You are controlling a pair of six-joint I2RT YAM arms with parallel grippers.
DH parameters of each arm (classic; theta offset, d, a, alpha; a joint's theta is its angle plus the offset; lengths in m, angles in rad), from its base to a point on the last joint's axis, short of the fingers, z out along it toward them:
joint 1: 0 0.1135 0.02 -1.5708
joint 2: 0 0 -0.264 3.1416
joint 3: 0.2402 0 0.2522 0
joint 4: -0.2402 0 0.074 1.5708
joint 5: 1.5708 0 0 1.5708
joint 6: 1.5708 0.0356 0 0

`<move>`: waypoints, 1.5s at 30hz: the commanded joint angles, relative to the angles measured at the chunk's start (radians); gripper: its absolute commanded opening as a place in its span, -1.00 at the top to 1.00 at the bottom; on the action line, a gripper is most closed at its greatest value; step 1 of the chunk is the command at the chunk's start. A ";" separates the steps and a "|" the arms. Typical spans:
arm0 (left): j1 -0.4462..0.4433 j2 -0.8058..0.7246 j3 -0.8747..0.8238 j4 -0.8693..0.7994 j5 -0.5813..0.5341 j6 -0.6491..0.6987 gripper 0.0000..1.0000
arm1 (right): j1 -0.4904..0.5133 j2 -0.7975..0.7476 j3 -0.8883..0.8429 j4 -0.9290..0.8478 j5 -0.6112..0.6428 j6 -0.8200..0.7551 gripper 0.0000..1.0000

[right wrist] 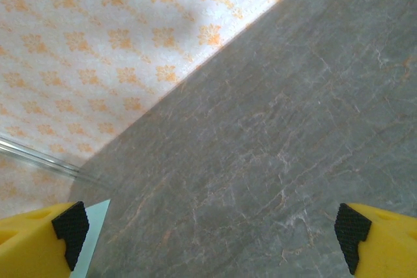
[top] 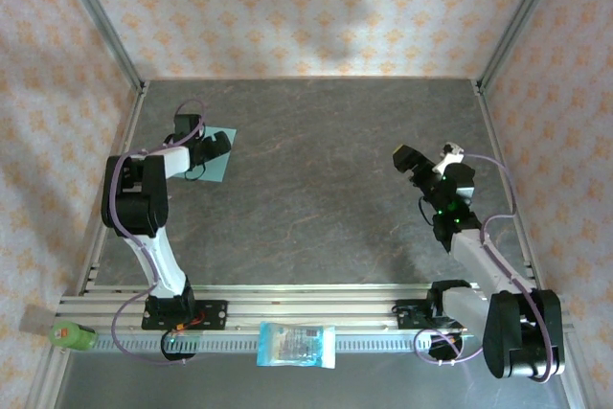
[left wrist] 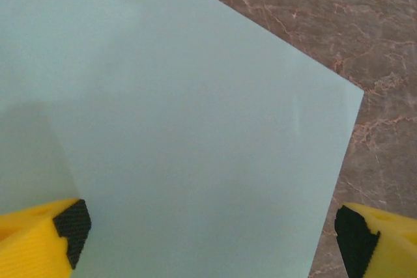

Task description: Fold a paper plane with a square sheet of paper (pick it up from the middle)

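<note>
Left end effector (left wrist: 212,232), released, is being held above the square sheet of paper (left wrist: 195,115) flat on the counter (left wrist: 371,24), likely for a middle pickup; right end effector (right wrist: 212,229), released, is being held well apart.

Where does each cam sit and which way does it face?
Top external: above, behind the bases, looking down on table; both arms, left gripper over paper, right gripper.
Left wrist: looks down on paper; own fingers apart.
Right wrist: faces across table to wall; own fingers apart.
Shared: top and left wrist both show paper.
</note>
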 commanded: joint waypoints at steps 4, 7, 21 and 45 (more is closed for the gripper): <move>-0.003 -0.014 -0.105 -0.012 0.147 -0.128 -0.97 | -0.005 -0.013 -0.012 -0.087 -0.039 0.034 -1.00; -0.012 -0.063 -0.224 0.096 0.196 -0.250 -0.94 | -0.005 -0.017 -0.027 -0.103 -0.034 0.058 -1.00; -0.399 -0.375 -0.509 0.279 0.007 -0.606 -0.95 | -0.006 -0.164 -0.083 -0.063 -0.138 0.174 -1.00; -0.391 -0.262 -0.234 -0.196 0.079 -0.052 -0.97 | -0.003 -0.138 -0.080 -0.107 -0.329 0.241 -0.88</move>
